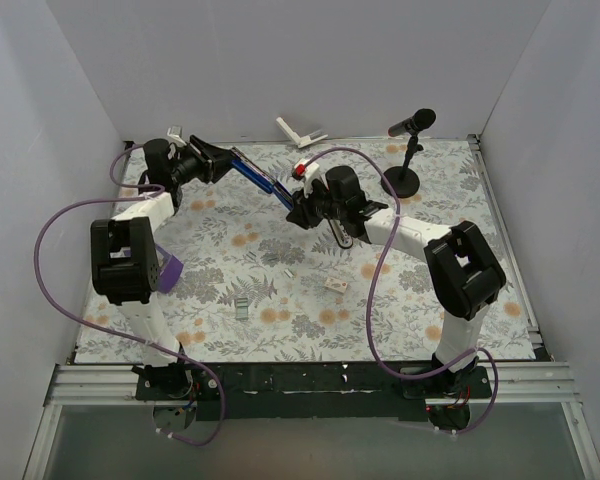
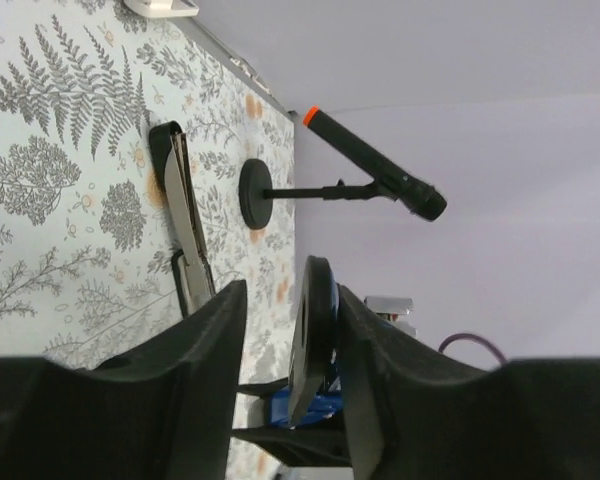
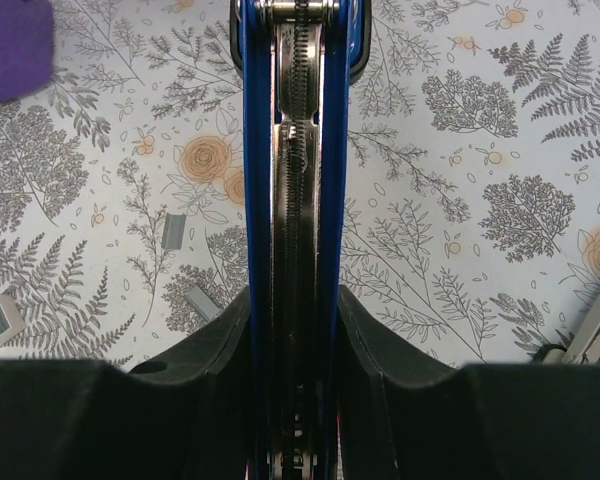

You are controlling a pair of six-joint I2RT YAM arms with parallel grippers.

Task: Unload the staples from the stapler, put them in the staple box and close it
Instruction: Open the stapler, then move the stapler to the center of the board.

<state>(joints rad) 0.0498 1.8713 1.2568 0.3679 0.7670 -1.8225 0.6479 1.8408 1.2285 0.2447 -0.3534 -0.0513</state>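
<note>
While the right tool (image 1: 300, 206) clenches the long blue-and-black metal stapler (image 1: 258, 175), its axis runs toward ten o'clock into the left tool (image 1: 220, 160), gaping slack around its black end.

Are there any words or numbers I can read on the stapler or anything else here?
None can be read.
The blue-and-black stapler shows no writing.
The small pale scrap lying near the middle is too small to tell.
</note>
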